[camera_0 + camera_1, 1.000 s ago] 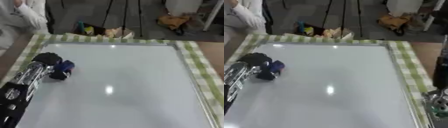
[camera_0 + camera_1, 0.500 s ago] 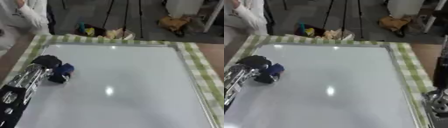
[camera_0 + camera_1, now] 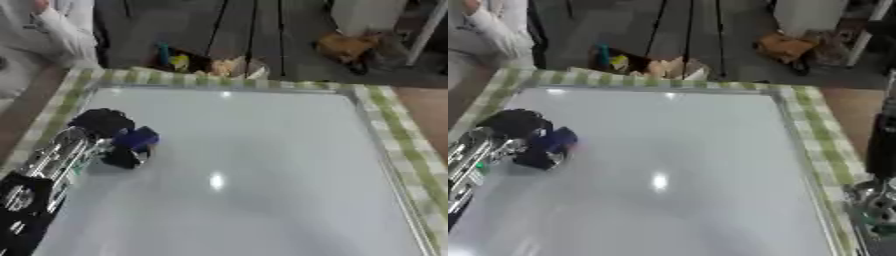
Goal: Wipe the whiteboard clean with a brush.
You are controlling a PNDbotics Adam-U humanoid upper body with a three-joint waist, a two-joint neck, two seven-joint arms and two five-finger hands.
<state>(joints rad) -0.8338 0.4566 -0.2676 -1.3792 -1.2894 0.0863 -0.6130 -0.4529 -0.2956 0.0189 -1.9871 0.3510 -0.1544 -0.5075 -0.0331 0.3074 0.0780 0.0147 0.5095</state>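
Your left hand point(image 3: 105, 125) is curled around the blue brush point(image 3: 133, 142), which sits on the whiteboard point(image 3: 262, 175) near its left edge. No marks show on the board from here, so you may be wiping clean surface; check the near corners, which glare could hide. Judging by the tilt, the brush could lift onto one edge and skip, or slide off the left frame onto the checked cloth point(image 3: 398, 135). Your right hand point(image 3: 877, 210) shows only partly at the lower right; I cannot tell its fingers.
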